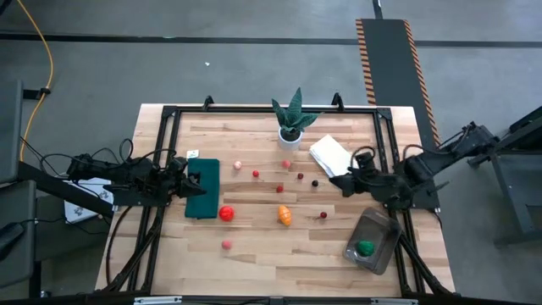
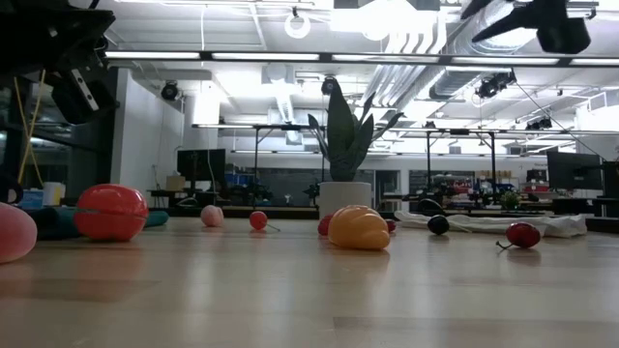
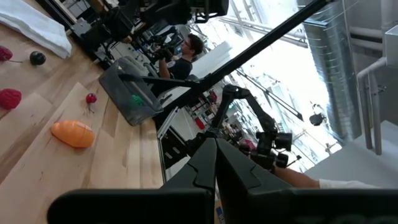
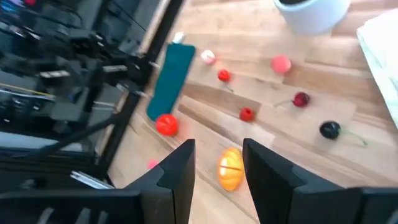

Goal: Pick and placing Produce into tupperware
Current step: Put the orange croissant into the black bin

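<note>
With nothing held in the parted right gripper, the round orange fruit could be nudged away.

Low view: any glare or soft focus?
Low view: ceiling strip lights blow out to white; the pink round toy fruit at the near edge looks soft, while the orange ribbed toy vegetable is crisp. Right wrist view: blurred overall.

Grey floor around the table, bright strip lights on the ceiling.
</note>
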You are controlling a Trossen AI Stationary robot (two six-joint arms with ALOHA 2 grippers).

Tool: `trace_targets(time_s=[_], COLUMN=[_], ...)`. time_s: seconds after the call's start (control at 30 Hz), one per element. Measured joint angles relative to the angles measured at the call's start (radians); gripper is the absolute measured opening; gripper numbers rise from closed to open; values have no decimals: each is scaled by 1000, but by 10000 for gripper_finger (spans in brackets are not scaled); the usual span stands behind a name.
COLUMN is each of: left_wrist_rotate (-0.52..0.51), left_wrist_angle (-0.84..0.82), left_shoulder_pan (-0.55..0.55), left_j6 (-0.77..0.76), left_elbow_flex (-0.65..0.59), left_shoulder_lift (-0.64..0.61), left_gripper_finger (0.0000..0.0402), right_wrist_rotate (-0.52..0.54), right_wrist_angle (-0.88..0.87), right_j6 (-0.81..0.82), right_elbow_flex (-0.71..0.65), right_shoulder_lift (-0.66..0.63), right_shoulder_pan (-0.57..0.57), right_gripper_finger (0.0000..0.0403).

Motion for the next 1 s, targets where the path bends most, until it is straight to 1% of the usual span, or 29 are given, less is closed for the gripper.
trace_targets(time_s=[0.23, 0.4, 0.5, 0.63, 0.77, 1.0], left_wrist_rotate=[0, 0, 0, 16, 34, 35], left_wrist_angle=[0, 0, 0, 0, -1, -8], left_shoulder_pan=[0, 0, 0, 0, 0, 0], left_j6=[0, 0, 0, 0, 0, 0], left_elbow_flex=[0, 0, 0, 0, 0, 0], left_shoulder_lift=[0, 0, 0, 0, 0, 0], left_gripper_finger=[1, 1, 1, 1, 1, 1], right_wrist_rotate=[-201, -273, -296, -298, -295, -297], right_wrist_angle=[6, -35, -110, -202, -282, -393], right_j6=[-21, -45, -70, -89, -85, -61], right_elbow_flex=[0, 41, 99, 180, 254, 391], right_shoulder_lift=[86, 169, 233, 313, 380, 496], right_shoulder_pan=[-89, -124, -141, -153, -153, -153], right_gripper_finger=[123, 123, 123, 123, 123, 123])
